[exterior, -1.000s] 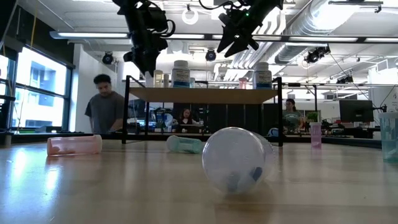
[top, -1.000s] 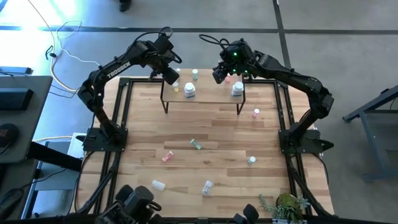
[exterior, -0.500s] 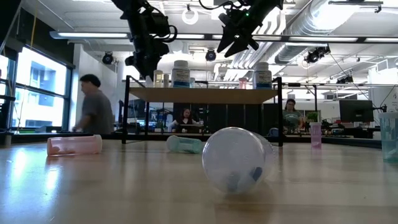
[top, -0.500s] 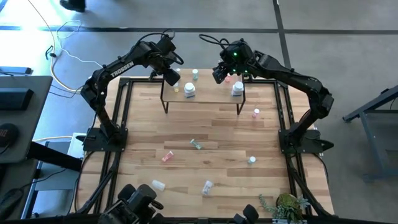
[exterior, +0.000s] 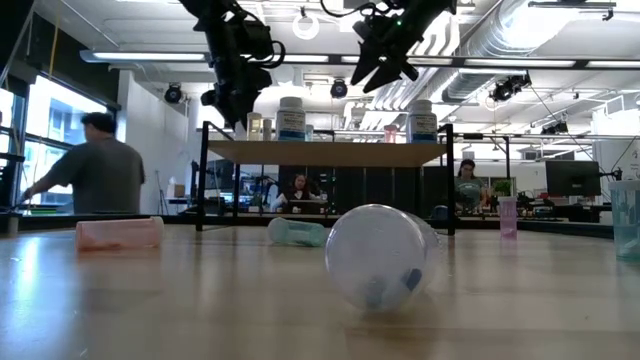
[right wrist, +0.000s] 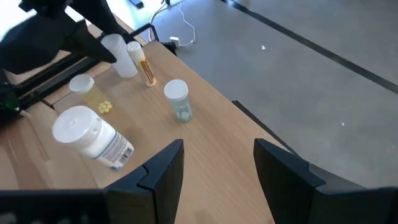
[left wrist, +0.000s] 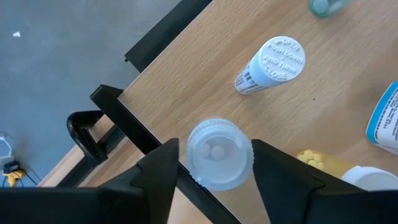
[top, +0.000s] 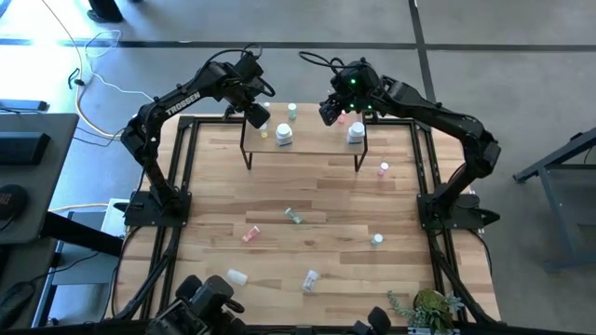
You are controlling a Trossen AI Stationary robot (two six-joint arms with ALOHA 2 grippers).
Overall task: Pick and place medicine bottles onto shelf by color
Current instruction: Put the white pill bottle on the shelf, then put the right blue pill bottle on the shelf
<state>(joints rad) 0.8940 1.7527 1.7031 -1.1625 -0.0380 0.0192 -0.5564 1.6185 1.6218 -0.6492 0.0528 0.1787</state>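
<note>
The shelf (top: 307,147) stands at the table's far side on black legs. My left gripper (left wrist: 214,171) points down at its far left corner, open, with a clear bottle (left wrist: 216,152) upright between its fingers. A white-capped tube (left wrist: 272,63), a yellow-pill jar (right wrist: 93,94), a big white jar (right wrist: 90,134) and a green-filled bottle (right wrist: 178,99) also stand on the shelf. My right gripper (right wrist: 217,180) hangs open over the shelf's right part (top: 328,112), holding nothing. More medicine bottles lie on the tabletop. My left gripper comes from above, with one finger on each side of the clear bottle's cap (left wrist: 217,149). A thin gap shows at one finger (left wrist: 165,165). The other finger (left wrist: 270,165) stands right at the cap's edge, and I cannot tell whether it touches. The bottle stands upright on the shelf.
On the tabletop are a pink bottle (top: 383,169) upright near the shelf's right legs, a green one (top: 293,216) and a pink one (top: 250,234) lying mid-table, and a white-capped one (top: 376,239). Two clear ones (top: 237,275) (top: 310,278) lie near the front edge. A person walks behind the table.
Both arms have kept their places over the shelf. In the room behind the table, a person has walked toward the left.
</note>
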